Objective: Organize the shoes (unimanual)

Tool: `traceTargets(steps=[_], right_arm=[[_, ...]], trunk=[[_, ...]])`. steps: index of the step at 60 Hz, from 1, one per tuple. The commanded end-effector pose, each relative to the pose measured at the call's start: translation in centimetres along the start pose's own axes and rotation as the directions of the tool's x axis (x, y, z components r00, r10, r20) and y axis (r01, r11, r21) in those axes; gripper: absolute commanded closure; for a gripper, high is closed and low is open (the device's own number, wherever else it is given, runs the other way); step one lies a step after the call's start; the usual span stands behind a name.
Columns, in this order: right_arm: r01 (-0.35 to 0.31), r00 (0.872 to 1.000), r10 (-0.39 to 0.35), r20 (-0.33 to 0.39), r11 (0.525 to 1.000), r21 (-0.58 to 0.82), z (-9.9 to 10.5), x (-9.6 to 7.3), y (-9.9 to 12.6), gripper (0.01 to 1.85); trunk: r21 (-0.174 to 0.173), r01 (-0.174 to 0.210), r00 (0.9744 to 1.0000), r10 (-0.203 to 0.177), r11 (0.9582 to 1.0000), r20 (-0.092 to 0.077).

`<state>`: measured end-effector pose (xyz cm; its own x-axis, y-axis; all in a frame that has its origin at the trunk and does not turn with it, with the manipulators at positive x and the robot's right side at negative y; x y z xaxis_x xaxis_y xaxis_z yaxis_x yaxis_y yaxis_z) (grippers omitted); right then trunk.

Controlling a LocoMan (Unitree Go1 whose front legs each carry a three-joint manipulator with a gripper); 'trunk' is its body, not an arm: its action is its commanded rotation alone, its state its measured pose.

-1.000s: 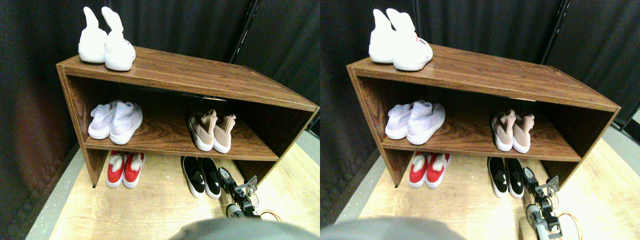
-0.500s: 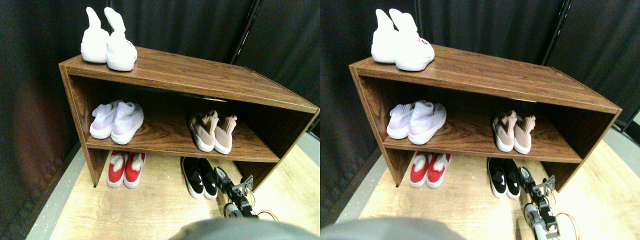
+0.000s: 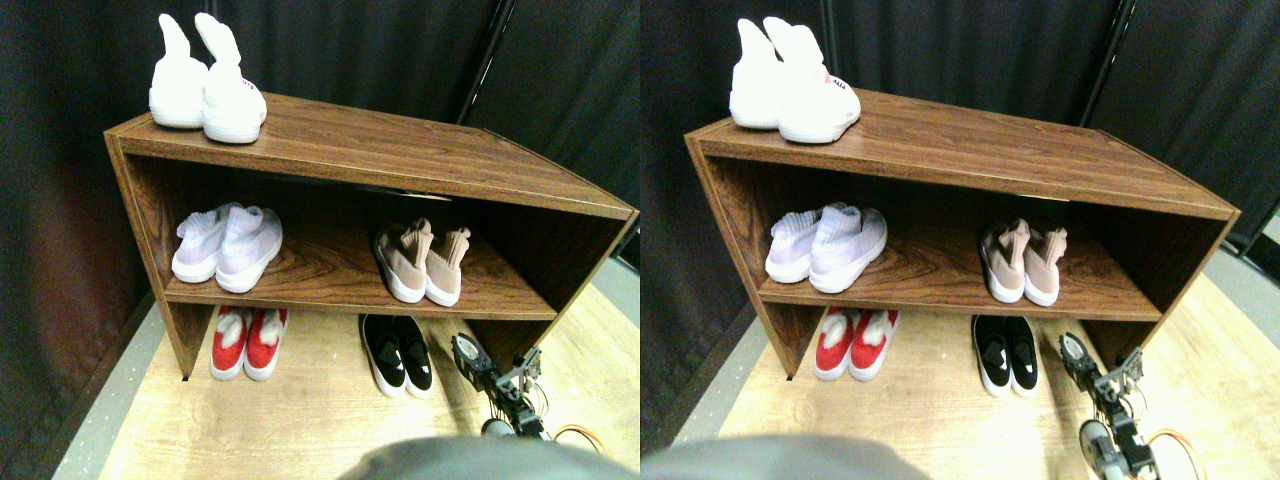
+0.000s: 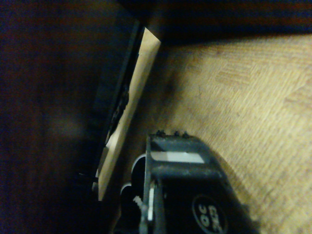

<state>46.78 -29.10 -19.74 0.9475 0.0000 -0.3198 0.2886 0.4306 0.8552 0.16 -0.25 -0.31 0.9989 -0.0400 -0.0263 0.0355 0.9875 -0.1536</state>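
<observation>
Shoes (image 3: 420,262) sat on middle shelf (image 3: 330,290), right; another pair (image 3: 227,246) left on it. Bunny-eared pair (image 3: 203,85) on rack top, left. Two pairs on floor (image 3: 300,420) beneath. Right gripper (image 3: 500,378) low, right of the floor pairs.

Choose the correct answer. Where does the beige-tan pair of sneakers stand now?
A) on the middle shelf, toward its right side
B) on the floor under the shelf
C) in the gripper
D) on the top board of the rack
A: the beige-tan sneakers stand side by side on the middle shelf of the wooden rack, right of the pale lilac pair, while the right gripper is low by the floor.
</observation>
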Motion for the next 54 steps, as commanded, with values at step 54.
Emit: traceTargets(steps=[54], right_arm=[[-0.458,0.889,0.452,-0.076,0.884,-0.097,-0.7,-14.2,9.6,1.8]], trunk=[[0.013,0.047,0.987,-0.049,0.9988,0.153]])
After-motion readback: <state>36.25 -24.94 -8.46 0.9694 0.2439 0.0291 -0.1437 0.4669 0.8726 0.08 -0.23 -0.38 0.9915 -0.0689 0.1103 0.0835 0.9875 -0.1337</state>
